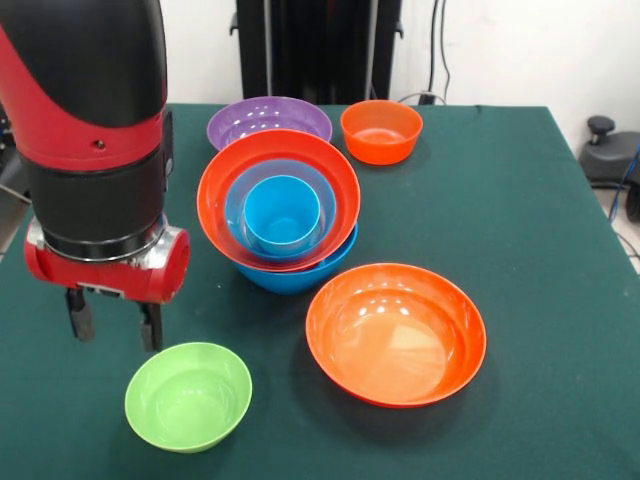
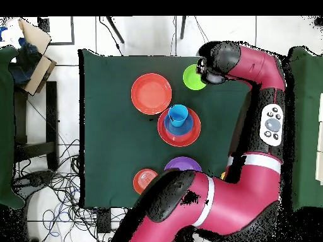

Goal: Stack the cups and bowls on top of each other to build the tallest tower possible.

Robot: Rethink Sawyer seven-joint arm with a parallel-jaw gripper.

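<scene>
Two dark fingers are being held apart on the gripper point(image 1: 113, 321), with nothing between them, just above and behind the far-left rim of the lime green bowl point(image 1: 188, 395). That bowl is sitting upright on the green table point(image 1: 540, 250), nearest the camera and directly below the tool; in the overhead view it is being partly covered by the arm's head.

Judging by this pose, the lime bowl is being lined up for a pick. For a sound grasp, one finger should be lowered inside the wall and one outside, so that the thin glossy rim is being pinched squarely rather than nudged sideways; the plastic looks slick and light, so a slow descent is being advised.

Beside the tool, off to its other side, a large orange bowl point(image 1: 396, 332) is lying open and empty, well apart from the lime one.

Farther back, the tower point(image 1: 279, 215) is standing: a large blue bowl at the base, an orange bowl nested in it, a medium blue bowl inside that, and a blue cup point(image 1: 283, 212) at the centre.

Beyond the tower, a purple bowl point(image 1: 268, 120) and a small orange bowl point(image 1: 381, 131) are waiting, just beside each other.
</scene>
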